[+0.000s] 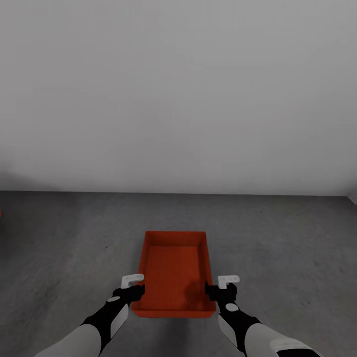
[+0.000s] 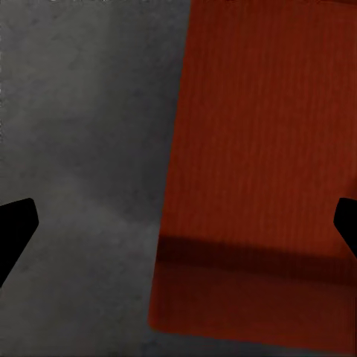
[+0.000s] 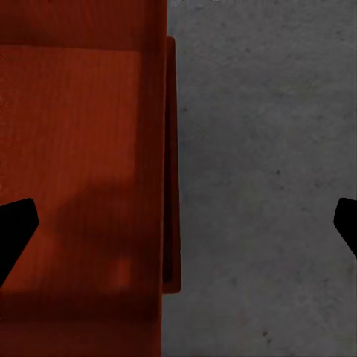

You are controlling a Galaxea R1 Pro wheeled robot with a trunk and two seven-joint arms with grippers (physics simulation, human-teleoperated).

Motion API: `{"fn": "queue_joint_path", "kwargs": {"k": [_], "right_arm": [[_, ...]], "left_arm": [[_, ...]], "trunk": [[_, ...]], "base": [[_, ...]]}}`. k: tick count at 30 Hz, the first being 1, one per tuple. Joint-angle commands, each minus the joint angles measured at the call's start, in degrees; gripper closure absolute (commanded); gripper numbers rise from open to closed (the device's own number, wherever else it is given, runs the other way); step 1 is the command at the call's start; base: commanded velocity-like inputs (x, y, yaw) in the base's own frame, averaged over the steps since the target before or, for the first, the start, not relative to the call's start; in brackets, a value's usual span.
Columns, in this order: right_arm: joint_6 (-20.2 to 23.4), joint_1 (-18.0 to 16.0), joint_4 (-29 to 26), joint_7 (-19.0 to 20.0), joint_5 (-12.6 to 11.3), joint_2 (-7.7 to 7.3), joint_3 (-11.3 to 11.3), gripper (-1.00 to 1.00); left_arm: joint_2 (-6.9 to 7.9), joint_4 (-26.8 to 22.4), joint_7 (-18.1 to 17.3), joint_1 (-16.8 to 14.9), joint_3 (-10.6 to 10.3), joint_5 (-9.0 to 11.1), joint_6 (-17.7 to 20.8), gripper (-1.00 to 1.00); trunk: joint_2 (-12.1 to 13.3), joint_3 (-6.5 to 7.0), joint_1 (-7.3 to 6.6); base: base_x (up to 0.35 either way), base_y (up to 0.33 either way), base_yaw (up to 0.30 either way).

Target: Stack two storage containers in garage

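Note:
One orange-red storage container [image 1: 174, 270] lies open-topped on top of another on the dark grey garage floor [image 1: 69, 238], straight ahead of me and close in. My left gripper [image 1: 135, 291] is at its left wall near the front corner, and my right gripper [image 1: 214, 290] is at the right wall opposite. Both are open, the fingers spread wide to either side of a wall. In the left wrist view the container [image 2: 260, 149] sits beside bare floor, under the left gripper [image 2: 178, 223]. The right wrist view shows the container's right wall [image 3: 169, 163] below the right gripper [image 3: 178, 223]. A second container is under the first, its rim showing past the right wall.
A plain pale grey wall [image 1: 178, 99] rises a short way beyond the container. A small red sliver [image 1: 1, 214] shows at the far left edge. Bare floor lies to both sides of the container.

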Motion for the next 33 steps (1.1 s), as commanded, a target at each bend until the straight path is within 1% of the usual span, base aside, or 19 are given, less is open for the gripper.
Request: {"fn": "queue_joint_path", "kwargs": {"k": [1, 33], "right_arm": [[0.0, 0.0, 0.1, -0.4, 0.6, 0.02, 0.0, -1.00], [0.0, 0.0, 0.0, -0.4, 0.6, 0.02, 0.0, -1.00]], "left_arm": [[-0.02, 0.0, 0.1, 0.0, 0.1, 0.6, -0.1, -1.00], [0.06, 0.0, 0.1, 0.0, 0.0, 0.6, 0.0, -1.00]], "trunk": [[0.4, 0.14, -0.23], [13.2, 5.89, -7.26]], "base": [[0.000, 0.000, 0.000], [0.000, 0.000, 0.000]]}}
